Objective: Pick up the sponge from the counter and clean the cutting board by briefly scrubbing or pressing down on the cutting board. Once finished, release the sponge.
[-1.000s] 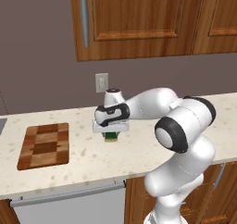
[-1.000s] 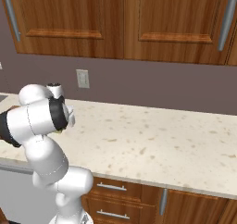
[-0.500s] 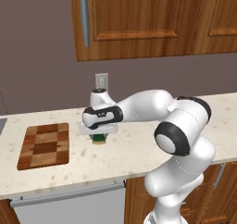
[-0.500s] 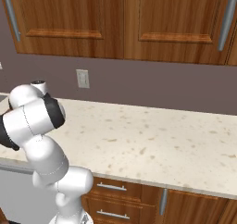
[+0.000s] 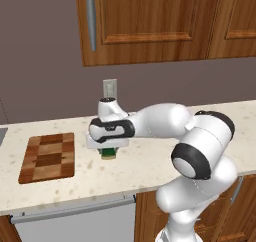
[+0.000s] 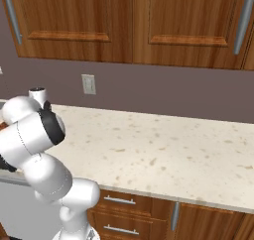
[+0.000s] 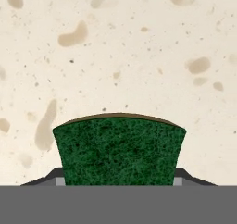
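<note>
Leftward is where my arm has been travelling over the past second: my pincer (image 5: 108, 153) was hanging over the middle of the counter (image 5: 150, 161) and is now sitting noticeably closer to the cutting board (image 5: 48, 156), with the sponge (image 5: 108, 154) coming along in its grip.

Going from left to right in the left base view: the cutting board is lying flat at about nine o'clock on the counter, its checkered light and dark blocks framed by a reddish-brown rim. Just to the right of it, apart from its edge, my pincer is pointing down with its fingers pressed in on the sponge, whose dark green side is peeking out below my hand (I cannot tell from this view whether it is touching the stone or hanging just above it). Straight behind my hand, toward twelve o'clock, a pale wall outlet (image 5: 109, 89) is sitting on the grey-purple wall. Further right, my white arm is sweeping back toward five o'clock, where it is rising from my base.

Looking along my hand, the sponge (image 7: 119, 150) is filling the six o'clock part of the picture, its green face toward the camera and a thin tan edge showing along its far side, with my dark fingertips (image 7: 53, 176) showing at its two lower corners. Beyond it, speckled beige counter (image 7: 139, 56) is spreading out to every side.

From the right base camera, the outlet (image 6: 89, 84) is showing at ten o'clock above the counter (image 6: 163, 150).
</note>
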